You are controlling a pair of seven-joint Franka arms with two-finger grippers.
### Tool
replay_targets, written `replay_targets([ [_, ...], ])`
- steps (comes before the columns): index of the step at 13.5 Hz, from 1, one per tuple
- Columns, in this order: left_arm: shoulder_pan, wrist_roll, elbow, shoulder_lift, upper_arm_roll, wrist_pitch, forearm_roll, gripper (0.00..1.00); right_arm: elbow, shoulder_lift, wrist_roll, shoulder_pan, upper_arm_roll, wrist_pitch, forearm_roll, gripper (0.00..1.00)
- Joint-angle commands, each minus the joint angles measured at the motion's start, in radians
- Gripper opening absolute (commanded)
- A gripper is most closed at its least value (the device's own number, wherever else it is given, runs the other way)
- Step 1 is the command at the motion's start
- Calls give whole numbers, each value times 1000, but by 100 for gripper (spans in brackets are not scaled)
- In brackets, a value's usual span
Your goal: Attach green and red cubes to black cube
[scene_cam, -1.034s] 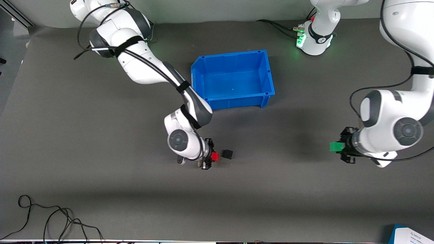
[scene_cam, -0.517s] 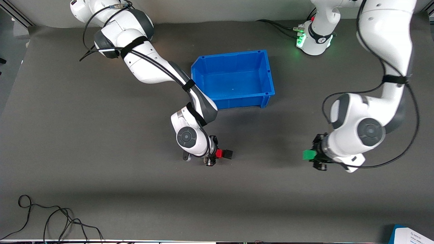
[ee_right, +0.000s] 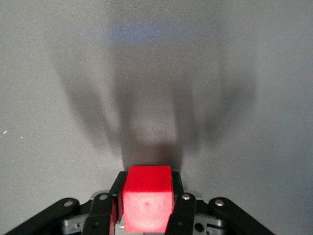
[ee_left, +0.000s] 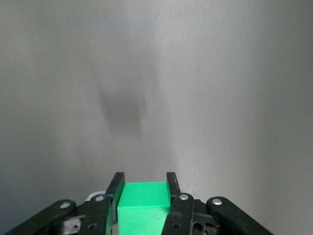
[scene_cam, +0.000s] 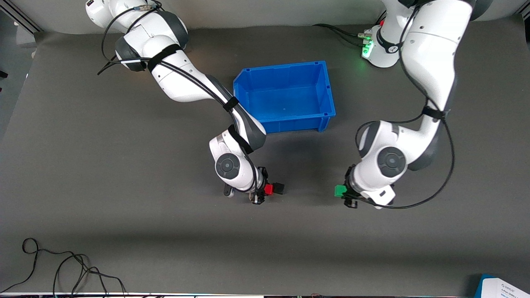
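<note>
Since a second ago: left claw [scene_cam: 345,193], clamped on green cube [scene_cam: 340,191], swung inward from the left arm's edge of the desk [scene_cam: 83,174]. Right claw [scene_cam: 261,191] pinching red cube [scene_cam: 268,189] against black cube [scene_cam: 278,188], mid-desk. Best brought level, faces square, pressed gently.

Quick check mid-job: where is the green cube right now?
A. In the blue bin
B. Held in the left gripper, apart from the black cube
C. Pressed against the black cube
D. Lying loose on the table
B: the green cube sits clamped in the left gripper, with bare table between it and the black cube.
</note>
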Motion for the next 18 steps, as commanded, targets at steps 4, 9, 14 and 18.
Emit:
replay_targets([
  [4, -98, -59, 34, 69, 18, 54, 3, 0, 41, 32, 43, 10, -3, 43, -8, 24],
  [9, -141, -80, 34, 98, 18, 128, 3, 0, 46, 33, 43, 10, 0, 51, -7, 25],
  [14, -172, -80, 43, 124, 19, 183, 3, 0, 47, 33, 72, 10, 17, 52, -7, 25],
  [18, -174, -80, 76, 161, 21, 188, 6, 0, 40, 33, 74, 10, 25, 52, -8, 25],
])
